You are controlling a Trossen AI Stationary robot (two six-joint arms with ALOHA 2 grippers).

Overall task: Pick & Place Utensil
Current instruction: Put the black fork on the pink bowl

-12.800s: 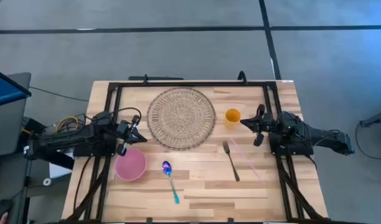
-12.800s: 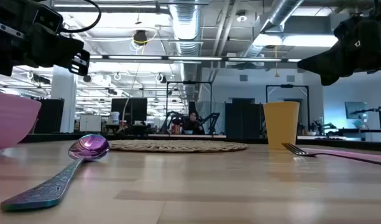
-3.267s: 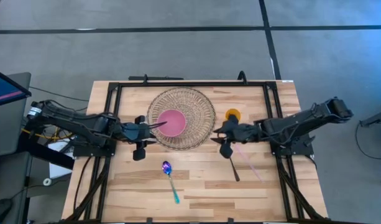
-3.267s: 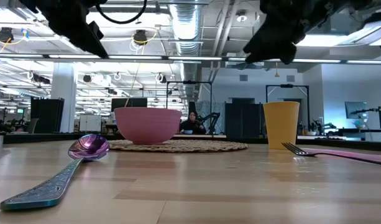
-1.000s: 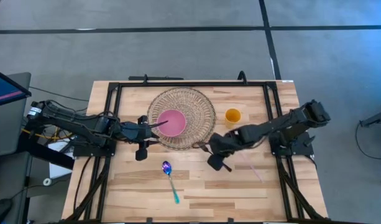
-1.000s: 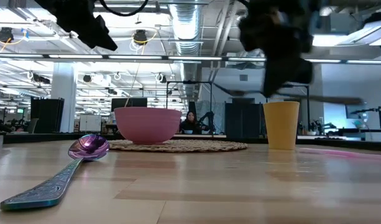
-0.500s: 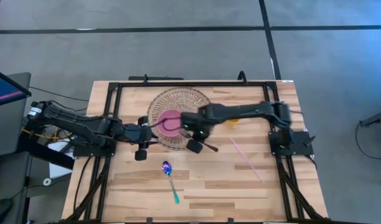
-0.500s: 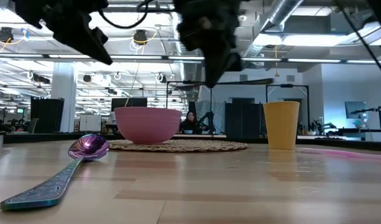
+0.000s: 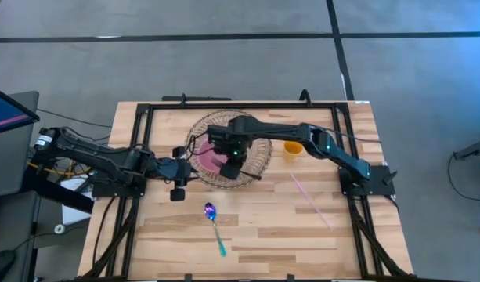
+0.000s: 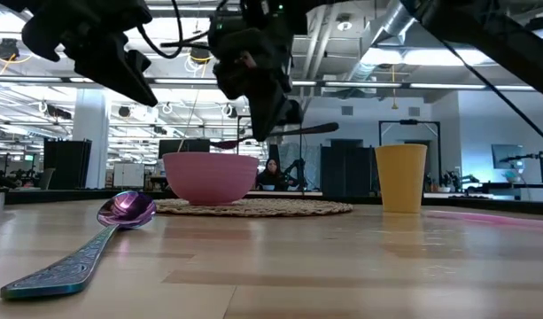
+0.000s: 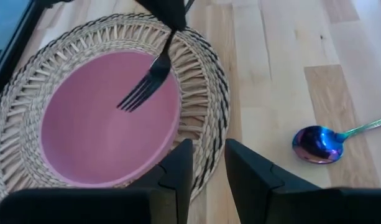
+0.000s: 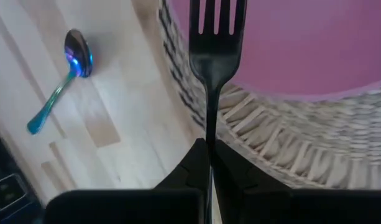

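A pink bowl (image 9: 211,157) stands on a round woven mat (image 9: 259,153) at the table's far middle. My right gripper (image 9: 232,163) reaches over the mat's near side, shut on a dark fork (image 12: 215,43) whose tines (image 11: 140,96) hang over the bowl. My left gripper (image 11: 207,167) waits open at the mat's left edge, beside the bowl, with nothing between its fingers. An iridescent spoon (image 9: 214,227) lies flat on the table nearer the front. My right gripper pinches the fork's handle (image 12: 209,127) between its two fingers. The fork sticks out ahead of the fingertips, and its handle end (image 10: 320,128) trails behind the gripper. It is lifted clear and about level, tines (image 10: 220,143) just above the bowl's rim (image 10: 209,157).
An orange cup (image 9: 293,146) stands right of the mat. A thin pink stick (image 9: 307,196) lies on the table's right half. Black frame rails (image 9: 240,105) run along the far edge and both sides. Bare wood lies around the spoon toward the near edge.
My right gripper has carried the fork from the table's right middle toward the left and far edge, to over the mat's near side. The fork has been lifted clear of the table and turned about, so its tines now hang over the bowl.
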